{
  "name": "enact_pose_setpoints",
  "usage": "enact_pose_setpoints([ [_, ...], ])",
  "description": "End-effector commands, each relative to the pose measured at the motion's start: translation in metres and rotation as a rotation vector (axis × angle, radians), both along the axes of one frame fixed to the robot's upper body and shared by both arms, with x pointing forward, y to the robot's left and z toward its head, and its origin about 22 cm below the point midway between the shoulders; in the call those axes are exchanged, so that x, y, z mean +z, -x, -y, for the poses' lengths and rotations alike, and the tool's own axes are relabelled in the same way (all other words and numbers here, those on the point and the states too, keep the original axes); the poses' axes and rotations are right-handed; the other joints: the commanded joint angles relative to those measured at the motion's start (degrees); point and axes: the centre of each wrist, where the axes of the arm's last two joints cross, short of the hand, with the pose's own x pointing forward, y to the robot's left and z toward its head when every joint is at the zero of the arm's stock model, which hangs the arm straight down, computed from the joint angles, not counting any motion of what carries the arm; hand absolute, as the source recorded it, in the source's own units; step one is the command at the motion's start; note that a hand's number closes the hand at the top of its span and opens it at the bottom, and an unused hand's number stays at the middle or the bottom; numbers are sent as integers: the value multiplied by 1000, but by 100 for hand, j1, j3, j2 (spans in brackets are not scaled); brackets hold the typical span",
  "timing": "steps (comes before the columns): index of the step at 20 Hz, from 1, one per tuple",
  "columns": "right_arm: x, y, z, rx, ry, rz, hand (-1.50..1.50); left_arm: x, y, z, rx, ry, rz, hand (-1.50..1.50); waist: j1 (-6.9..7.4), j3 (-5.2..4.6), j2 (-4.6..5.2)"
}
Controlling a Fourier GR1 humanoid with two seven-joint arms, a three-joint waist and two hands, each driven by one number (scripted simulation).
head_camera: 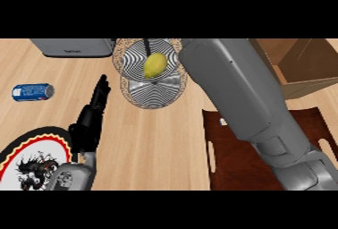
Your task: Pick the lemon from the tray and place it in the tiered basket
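The yellow lemon [155,65] lies inside the tiered basket [142,91], a wire stand with black-and-white swirled bowls at the back centre of the counter. No hand touches it. The dark brown tray [228,154] sits at the front right with a small white object visible on its bare part. My right forearm crosses over the tray and runs up past the basket's right side to the top edge, where the hand is out of sight. On the left, my left hand [91,117] rests open with straight fingers pointing away from me, left of the basket.
A blue can [33,92] lies on its side at the far left. A grey appliance [73,47] stands at the back left, a cardboard box [300,62] at the back right. A patterned plate [26,156] sits at the front left.
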Motion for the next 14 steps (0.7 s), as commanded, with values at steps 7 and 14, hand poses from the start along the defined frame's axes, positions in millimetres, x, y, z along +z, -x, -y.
enact_pose_setpoints([
  [7, -23, 28, 119, -139, -313, 28, -150, -4, 10, -22, 49, 10, -15, 0, -339, 15, -92],
  [14, -50, 101, 219, -94, -305, 57, -150, -7, 12, -23, 65, -12, -10, 0, -351, 12, -56],
])
